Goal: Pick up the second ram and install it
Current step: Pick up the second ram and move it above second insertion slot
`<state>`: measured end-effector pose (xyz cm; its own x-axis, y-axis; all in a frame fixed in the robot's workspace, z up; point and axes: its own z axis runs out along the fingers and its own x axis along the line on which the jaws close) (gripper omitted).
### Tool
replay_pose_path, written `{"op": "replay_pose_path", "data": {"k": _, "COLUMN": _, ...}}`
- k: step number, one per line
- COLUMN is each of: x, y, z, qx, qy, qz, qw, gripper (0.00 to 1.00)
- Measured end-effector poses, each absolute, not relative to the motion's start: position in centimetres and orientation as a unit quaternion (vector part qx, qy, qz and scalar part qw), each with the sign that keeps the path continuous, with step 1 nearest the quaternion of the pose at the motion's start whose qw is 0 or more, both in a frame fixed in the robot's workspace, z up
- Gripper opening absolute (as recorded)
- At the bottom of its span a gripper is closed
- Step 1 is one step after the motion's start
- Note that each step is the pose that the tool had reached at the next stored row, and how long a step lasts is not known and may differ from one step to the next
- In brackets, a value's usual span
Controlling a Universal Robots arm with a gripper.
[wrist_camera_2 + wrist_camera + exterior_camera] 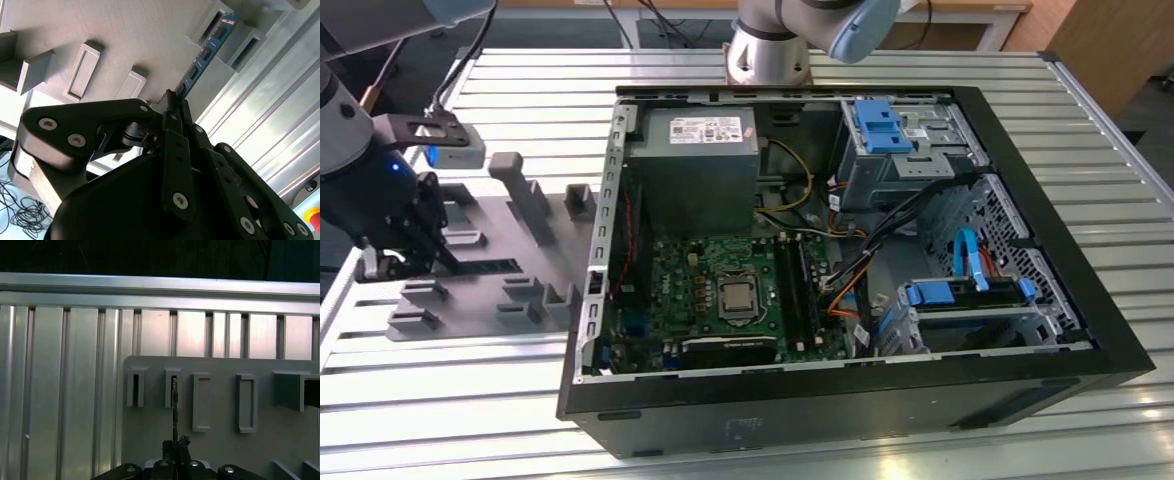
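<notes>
bluish, thin and set with black chips, the ram stick (202, 55) is held on edge just above the slots of the grey plastic holder tray (480, 215), at the exterior view's left, well apart from the open computer case (1027, 150). the gripper (171, 102) looks pressed together on the stick's near end, pinching its two flat faces. the stick is likely light and stiff but fragile. a hold low on the flat faces suits it, kept straight, since twisting could crack the board.
</notes>
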<state>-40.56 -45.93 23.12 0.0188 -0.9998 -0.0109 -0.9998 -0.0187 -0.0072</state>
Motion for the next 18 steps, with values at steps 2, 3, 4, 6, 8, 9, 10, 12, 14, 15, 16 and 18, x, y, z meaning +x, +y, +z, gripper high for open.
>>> {"op": "replay_pose_path", "data": {"k": 2, "x": -40.6, "y": -45.9, "z": 23.4, "qx": -0.714, "qy": 0.7, "qz": 0.001, "qw": 0.006, "gripper": 0.14}}
{"op": "replay_pose_path", "data": {"k": 3, "x": -40.6, "y": -45.9, "z": 23.5, "qx": -0.714, "qy": 0.7, "qz": 0.001, "qw": 0.006, "gripper": 0.14}}
{"op": "replay_pose_path", "data": {"k": 4, "x": -40.6, "y": -45.9, "z": 23.6, "qx": -0.714, "qy": 0.7, "qz": 0.001, "qw": 0.006, "gripper": 0.14}}
{"op": "replay_pose_path", "data": {"k": 6, "x": -40.6, "y": -45.9, "z": 23.8, "qx": -0.714, "qy": 0.7, "qz": 0.001, "qw": 0.006, "gripper": 0.14}}
{"op": "replay_pose_path", "data": {"k": 8, "x": -40.6, "y": -45.9, "z": 24.1, "qx": -0.714, "qy": 0.7, "qz": 0.001, "qw": 0.006, "gripper": 0.14}}
{"op": "replay_pose_path", "data": {"k": 9, "x": -40.6, "y": -45.9, "z": 24.2, "qx": -0.714, "qy": 0.7, "qz": 0.001, "qw": 0.006, "gripper": 0.14}}
{"op": "replay_pose_path", "data": {"k": 10, "x": -40.6, "y": -45.9, "z": 24.3, "qx": -0.714, "qy": 0.7, "qz": 0.001, "qw": 0.006, "gripper": 0.14}}
{"op": "replay_pose_path", "data": {"k": 12, "x": -40.6, "y": -45.9, "z": 24.6, "qx": -0.714, "qy": 0.7, "qz": 0.001, "qw": 0.006, "gripper": 0.14}}
{"op": "replay_pose_path", "data": {"k": 14, "x": -40.6, "y": -45.9, "z": 24.8, "qx": -0.714, "qy": 0.7, "qz": 0.001, "qw": 0.006, "gripper": 0.14}}
{"op": "replay_pose_path", "data": {"k": 15, "x": -40.6, "y": -45.9, "z": 24.9, "qx": -0.714, "qy": 0.7, "qz": 0.001, "qw": 0.006, "gripper": 0.14}}
{"op": "replay_pose_path", "data": {"k": 16, "x": -40.6, "y": -45.9, "z": 25.0, "qx": -0.714, "qy": 0.7, "qz": 0.001, "qw": 0.006, "gripper": 0.14}}
{"op": "replay_pose_path", "data": {"k": 18, "x": -40.6, "y": -45.9, "z": 25.2, "qx": -0.714, "qy": 0.7, "qz": 0.001, "qw": 0.006, "gripper": 0.14}}
